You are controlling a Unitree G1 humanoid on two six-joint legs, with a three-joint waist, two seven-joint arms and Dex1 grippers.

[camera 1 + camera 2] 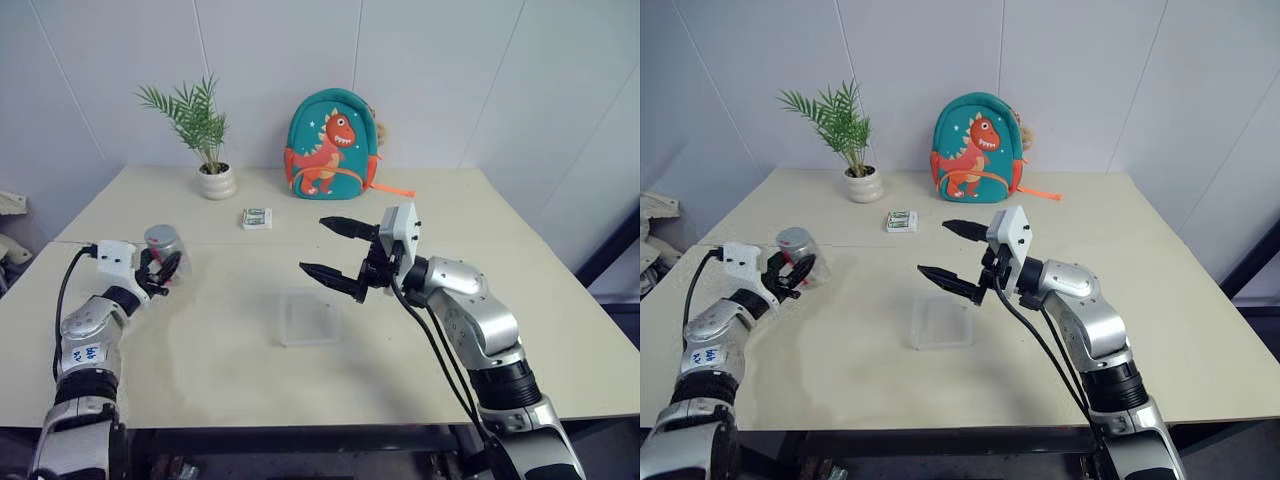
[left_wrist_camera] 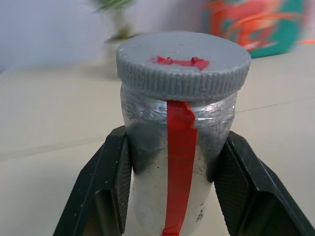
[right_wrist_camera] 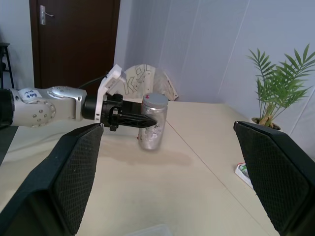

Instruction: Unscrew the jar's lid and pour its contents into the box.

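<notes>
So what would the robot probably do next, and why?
Probably bring the jar and the open right gripper together so it can grasp the lid: the left gripper clamps the jar, the lid is still on, and the box waits below.

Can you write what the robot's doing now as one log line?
left gripper: shut on jar | lid: on | right gripper: open | box: on table
</notes>
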